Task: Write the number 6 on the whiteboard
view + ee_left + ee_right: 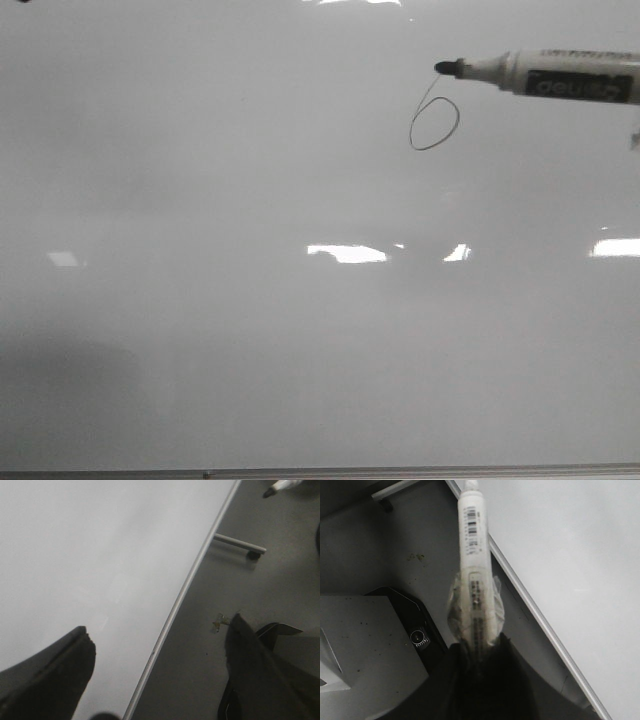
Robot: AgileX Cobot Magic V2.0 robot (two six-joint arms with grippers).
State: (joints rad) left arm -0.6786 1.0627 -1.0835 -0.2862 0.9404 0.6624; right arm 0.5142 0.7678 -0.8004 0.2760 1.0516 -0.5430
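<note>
A thin black number 6 (pixel 434 122) sits on the upper part of the whiteboard (pixel 250 330), right of centre, its round loop closed and its slanted stem rising toward the dark tip of a white marker (pixel 545 74) that reaches in from the right. The right pincer (pixel 479 652) is clamped on the marker's barrel (pixel 473 535). The left pincer (pixel 157 672) is spread wide and holds nothing, straddling the whiteboard's metal edge (pixel 180 595), one finger over the board and the other over the grey floor (pixel 260 590).
</note>
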